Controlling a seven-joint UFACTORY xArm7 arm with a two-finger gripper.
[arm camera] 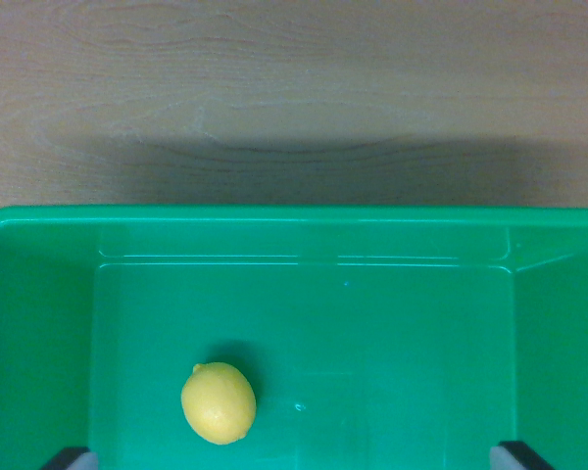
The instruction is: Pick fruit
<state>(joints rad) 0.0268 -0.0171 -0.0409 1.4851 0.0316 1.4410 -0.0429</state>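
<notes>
Observed: one yellow lemon [219,403] lies on the floor of a green bin [304,220], toward the wrist view's left and near the bottom edge, clear of all walls. The bin sits on a pale wooden surface [294,78]. Only two dark finger tips [67,458] of my end effector [294,460] show at the lower corners, well apart and grasping nothing, so I judge it released. Recommendation: shift toward the wrist view's left until the lemon is centred between the tips, descend straight, and close gently across its narrower width; the rounded skin may roll or slip.
</notes>
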